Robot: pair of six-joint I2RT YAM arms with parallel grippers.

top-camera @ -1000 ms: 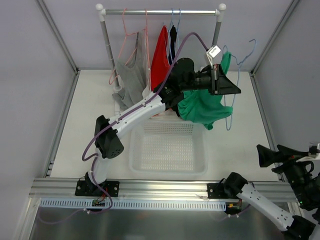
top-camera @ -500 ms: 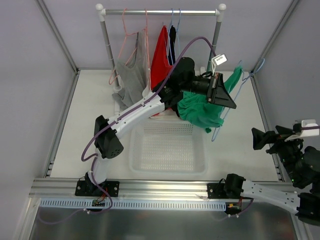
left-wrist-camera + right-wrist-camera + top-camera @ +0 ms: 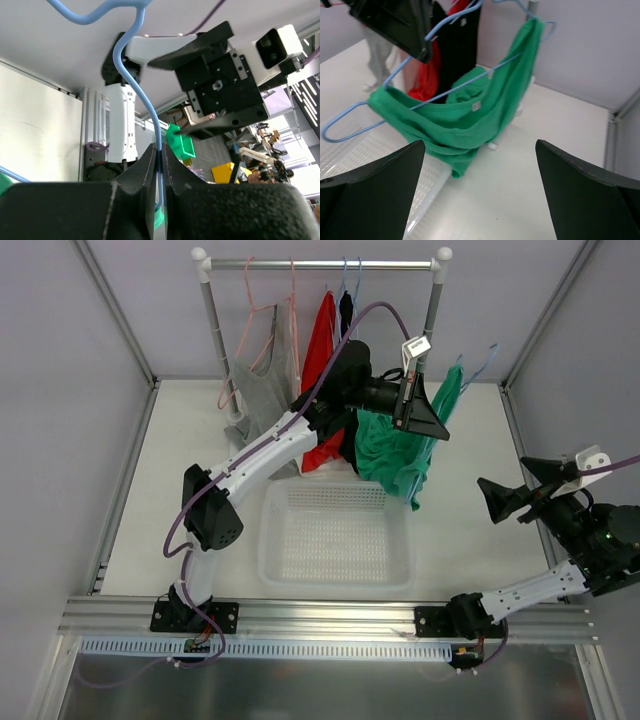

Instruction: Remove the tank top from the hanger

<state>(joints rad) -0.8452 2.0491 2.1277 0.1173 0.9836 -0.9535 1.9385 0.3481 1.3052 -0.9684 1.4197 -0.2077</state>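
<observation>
The green tank top (image 3: 392, 455) hangs in folds on the light-blue hanger (image 3: 479, 367), held in the air over the far right corner of the basket. My left gripper (image 3: 421, 412) is shut on the hanger's wire (image 3: 143, 90) just under the hook; a scrap of green fabric (image 3: 159, 218) shows below the jaws. My right gripper (image 3: 510, 496) is wide open and empty, to the right of the top and apart from it. In the right wrist view the tank top (image 3: 455, 120) drapes over the hanger (image 3: 350, 117) ahead of my open right gripper (image 3: 480, 150).
A white mesh basket (image 3: 335, 558) sits mid-table below the top. Behind stands a clothes rack (image 3: 432, 300) with pink hangers (image 3: 250, 330), a grey top (image 3: 262, 400), a red top (image 3: 322, 350) and a black garment (image 3: 346, 315). Walls close off both sides.
My left gripper has swung the hanger and top leftward, closer to the rack. My right arm has risen and come in toward the top, its gripper still open.
</observation>
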